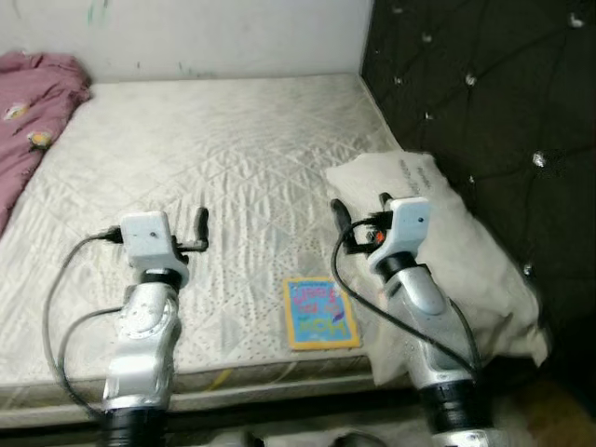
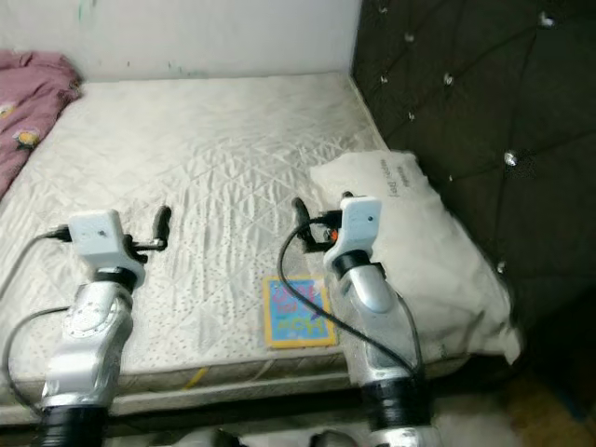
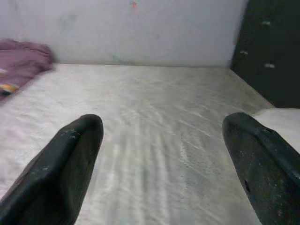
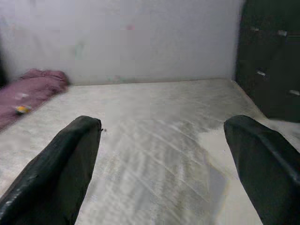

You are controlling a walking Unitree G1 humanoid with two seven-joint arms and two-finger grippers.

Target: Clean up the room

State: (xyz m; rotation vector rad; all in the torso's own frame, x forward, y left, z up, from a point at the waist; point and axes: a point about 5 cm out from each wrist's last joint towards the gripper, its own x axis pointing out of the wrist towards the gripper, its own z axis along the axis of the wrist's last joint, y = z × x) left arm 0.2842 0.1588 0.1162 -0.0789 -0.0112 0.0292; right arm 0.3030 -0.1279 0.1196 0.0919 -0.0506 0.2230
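A thin colourful book (image 1: 321,312) with a blue and yellow cover lies flat on the pale quilted mattress (image 1: 214,149), close to its front edge. My right gripper (image 1: 361,209) hovers open just beyond and right of the book, over the edge of a white pillow (image 1: 470,256). My left gripper (image 3: 161,140) is open too and holds nothing; one black finger (image 1: 201,222) shows over the mattress, left of the book. Both wrist views look along the bed toward the far wall.
A crumpled pink blanket (image 1: 33,107) lies at the bed's far left corner. A dark tufted headboard (image 1: 484,84) runs along the right side behind the pillow. A white wall (image 1: 205,37) closes the far end.
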